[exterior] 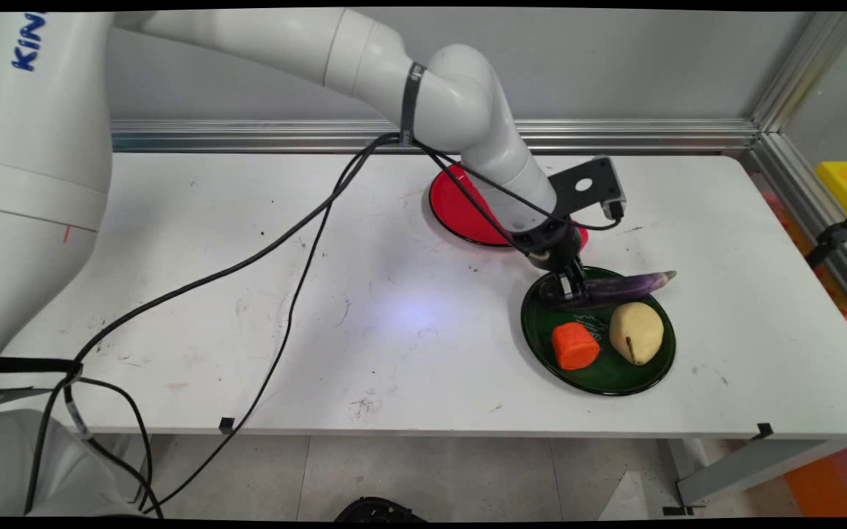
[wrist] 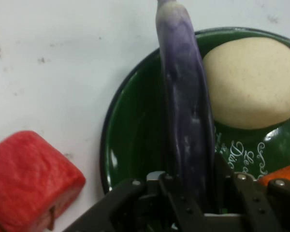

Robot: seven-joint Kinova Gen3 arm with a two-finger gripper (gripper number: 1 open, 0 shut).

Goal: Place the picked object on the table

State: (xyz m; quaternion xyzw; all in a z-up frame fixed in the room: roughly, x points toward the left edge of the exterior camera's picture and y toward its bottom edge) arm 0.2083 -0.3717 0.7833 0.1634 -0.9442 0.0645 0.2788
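Clamping the purple eggplant (wrist: 186, 121) at its left end, gripper (exterior: 568, 288) low over the far left rim of the green plate (exterior: 541, 330). Eggplant lying across the plate's far side, tip jutting past the right rim. Just near of it on the plate: pale pear (exterior: 637, 332) right, orange carrot chunk (exterior: 574, 346) left. Red plate (exterior: 460, 209) just beyond, partly behind the arm. Red block (wrist: 29, 186) beside the green plate in the hand view. Wide bare white table (exterior: 247, 294) leftward; less room toward the right edge.
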